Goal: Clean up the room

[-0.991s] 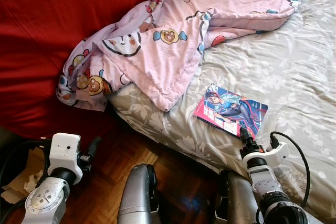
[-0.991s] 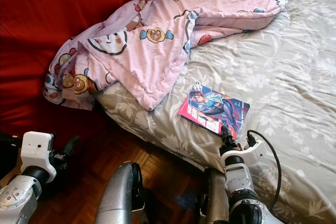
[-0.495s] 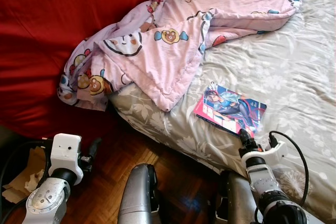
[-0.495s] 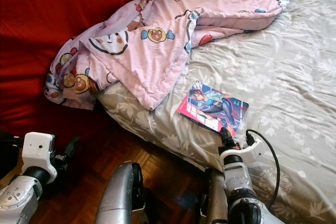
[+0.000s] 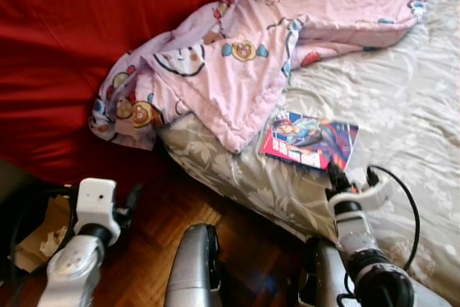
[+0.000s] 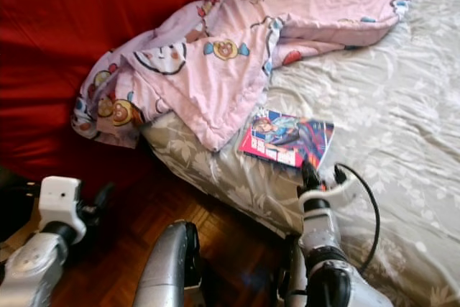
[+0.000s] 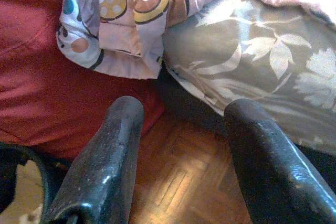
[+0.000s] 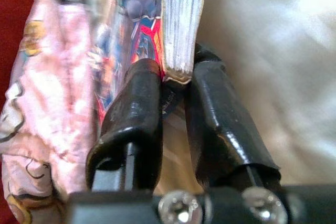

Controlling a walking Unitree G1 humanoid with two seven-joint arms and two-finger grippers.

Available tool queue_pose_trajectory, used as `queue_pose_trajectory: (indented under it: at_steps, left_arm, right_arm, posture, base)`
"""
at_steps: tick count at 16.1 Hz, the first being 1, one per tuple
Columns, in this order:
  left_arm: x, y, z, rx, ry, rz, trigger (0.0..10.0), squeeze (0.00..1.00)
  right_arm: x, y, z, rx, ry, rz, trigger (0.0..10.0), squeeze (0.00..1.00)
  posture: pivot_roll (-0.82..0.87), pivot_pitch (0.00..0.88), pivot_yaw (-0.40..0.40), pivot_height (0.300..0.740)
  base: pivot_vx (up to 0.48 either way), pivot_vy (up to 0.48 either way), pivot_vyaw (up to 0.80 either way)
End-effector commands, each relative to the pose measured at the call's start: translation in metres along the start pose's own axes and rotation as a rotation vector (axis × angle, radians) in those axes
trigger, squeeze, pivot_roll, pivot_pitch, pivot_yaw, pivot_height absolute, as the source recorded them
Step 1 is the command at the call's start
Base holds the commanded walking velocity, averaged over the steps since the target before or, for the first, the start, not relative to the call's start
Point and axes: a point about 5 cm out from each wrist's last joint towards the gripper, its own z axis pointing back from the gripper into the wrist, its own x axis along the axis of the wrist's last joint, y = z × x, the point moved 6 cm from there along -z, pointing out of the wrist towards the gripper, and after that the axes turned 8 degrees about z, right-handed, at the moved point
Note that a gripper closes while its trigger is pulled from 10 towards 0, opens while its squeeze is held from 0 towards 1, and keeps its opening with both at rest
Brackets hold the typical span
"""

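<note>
1. Red fabric surface (image 5: 65, 48), far left: large and draped, with wooden parquet floor (image 5: 165, 213) below it.
2. Left gripper (image 7: 178, 156), low at the left over the floor beside the bed's corner; fingers spread apart, holding nothing; idle.
3. Pink cartoon-print blanket (image 5: 237, 62), rumpled, spilling from the red fabric onto the grey floral bedsheet (image 5: 402, 106); its lower corner lies just beside the book.
4. Comic-style paperback book (image 5: 309, 141), tilted, its near corner lifted off the bedsheet near the bed's front edge.
5. Right gripper (image 8: 173, 103), at the book's near edge; one finger sits on each side of the page block, closed or nearly closed on the corner.
6. Step in hand, as judged: securing the book for pickup. Next move calls for a firm pinch, then a lift clear of the sheet without snagging the blanket.
</note>
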Motion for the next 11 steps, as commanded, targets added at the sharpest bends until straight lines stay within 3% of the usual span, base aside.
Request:
queue_pose_trajectory:
  at_steps: [1,5,7,8,9,10,11]
  left_arm:
    - [-0.014,0.002,-0.005,0.02,0.031,-0.013,10.0,0.0]
    - [-0.03,0.0,-0.017,0.046,0.047,0.036,10.0,0.0]
    - [-0.044,0.007,-0.021,0.092,0.072,0.091,10.0,0.0]
    - [-0.052,0.01,-0.021,0.104,0.091,0.099,10.0,0.0]
    - [-0.057,0.01,-0.023,0.11,0.101,0.093,10.0,0.0]
    - [-0.07,0.013,-0.019,0.125,0.134,0.111,10.0,0.0]
    - [-0.087,0.014,-0.012,0.133,0.176,0.11,10.0,0.0]
  right_arm:
    - [-0.004,0.01,0.001,0.056,-0.002,0.087,0.0,0.0]
    - [0.001,0.031,0.004,0.153,-0.062,0.262,0.0,0.0]
    - [-0.006,0.031,0.015,0.163,-0.056,0.415,0.0,0.0]
    - [-0.008,0.03,0.019,0.176,-0.051,0.489,0.5,0.0]
    - [-0.009,0.027,0.02,0.17,-0.042,0.515,3.9,0.0]
    - [-0.009,0.017,0.026,0.132,-0.036,0.556,10.0,0.0]
    - [-0.012,0.004,0.035,0.087,-0.018,0.603,10.0,0.0]
  posture:
    - [0.26,0.147,0.093,0.587]
    - [0.19,0.032,0.069,0.587]
    - [0.16,0.0,0.051,0.587]
    - [0.15,0.0,0.049,0.587]
    - [0.14,0.0,0.045,0.587]
    - [0.12,0.0,0.043,0.587]
    - [0.11,0.0,0.041,0.587]
  base:
    - [0.0,0.0,0.0]
    - [0.0,0.0,0.0]
    - [0.0,0.0,0.0]
    - [0.0,0.0,0.0]
    - [0.0,0.0,0.0]
    - [0.0,0.0,0.0]
    - [0.0,0.0,0.0]
